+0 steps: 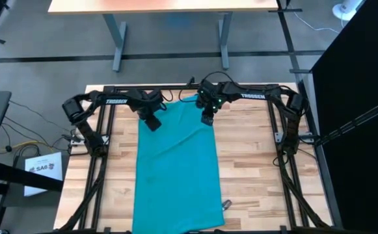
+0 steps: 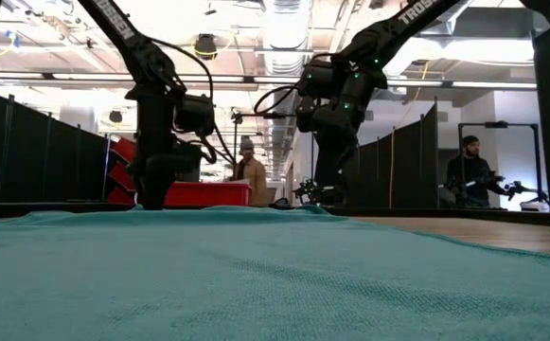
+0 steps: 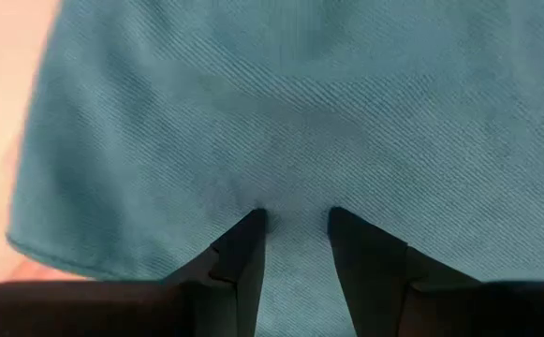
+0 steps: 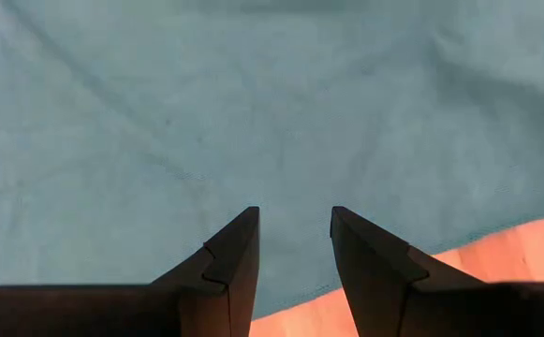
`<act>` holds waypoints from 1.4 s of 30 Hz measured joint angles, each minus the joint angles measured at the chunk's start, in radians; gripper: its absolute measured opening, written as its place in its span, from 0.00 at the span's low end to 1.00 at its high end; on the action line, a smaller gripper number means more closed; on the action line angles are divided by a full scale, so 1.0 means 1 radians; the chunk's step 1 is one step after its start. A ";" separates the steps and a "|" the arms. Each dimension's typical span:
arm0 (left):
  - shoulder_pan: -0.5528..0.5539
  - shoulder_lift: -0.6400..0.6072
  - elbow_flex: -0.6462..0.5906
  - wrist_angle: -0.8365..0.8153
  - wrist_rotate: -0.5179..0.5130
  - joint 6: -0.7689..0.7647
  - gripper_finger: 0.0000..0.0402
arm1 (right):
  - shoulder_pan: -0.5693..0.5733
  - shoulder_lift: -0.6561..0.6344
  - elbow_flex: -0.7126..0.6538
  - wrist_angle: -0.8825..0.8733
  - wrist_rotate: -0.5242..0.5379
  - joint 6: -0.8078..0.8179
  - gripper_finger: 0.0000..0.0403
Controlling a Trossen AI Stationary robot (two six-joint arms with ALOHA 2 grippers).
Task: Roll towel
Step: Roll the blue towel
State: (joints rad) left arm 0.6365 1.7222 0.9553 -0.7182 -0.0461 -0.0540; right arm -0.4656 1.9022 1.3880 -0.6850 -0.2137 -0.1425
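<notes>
Teal towel [image 2: 256,275] fills the low view's foreground, lying flat lengthwise on the wooden table [image 1: 254,162]. Left gripper [image 3: 295,220], fingers parted a little, tips hover just above the cloth near its far left corner. Right gripper [image 4: 295,215], likewise parted, empty, sits over the far right corner. A small dark object [image 1: 226,204] lies beside the towel's right edge.

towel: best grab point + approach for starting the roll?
Likely the far short edge of the towel, one corner per pincer, from above. It lies flat and lengthwise; left pincer and right pincer sit open over those two corners, so the rest can roll toward the near end.
</notes>
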 joint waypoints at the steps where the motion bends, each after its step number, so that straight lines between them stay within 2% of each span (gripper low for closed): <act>1: 0.007 0.009 0.000 0.003 0.001 0.008 0.27 | 0.000 0.000 0.000 0.000 0.000 0.000 0.30; 12: 0.157 0.017 -0.002 0.058 -0.005 0.068 0.27 | 0.000 -0.002 0.000 -0.007 0.000 -0.013 0.30; 22: 0.266 0.025 0.097 0.025 -0.027 0.134 0.27 | -0.001 -0.003 0.000 -0.006 0.001 -0.024 0.30; 30: 0.179 0.024 0.190 -0.222 0.161 0.197 0.27 | 0.006 -0.003 0.000 0.022 -0.029 -0.043 0.30; 32: 0.138 0.024 0.192 -0.229 0.169 0.218 0.27 | 0.028 -0.001 0.000 -0.003 -0.088 -0.057 0.30; 37: 0.096 0.023 0.173 -0.124 0.087 0.228 0.27 | 0.133 0.003 -0.050 -0.021 -0.103 -0.076 0.30; 42: 0.130 0.023 0.171 -0.014 0.011 0.184 0.27 | 0.228 0.002 -0.119 0.131 -0.099 -0.035 0.30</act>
State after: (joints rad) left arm 0.7664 1.7451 1.1267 -0.7320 -0.0349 0.1299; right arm -0.2376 1.9046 1.2689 -0.5543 -0.3131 -0.1780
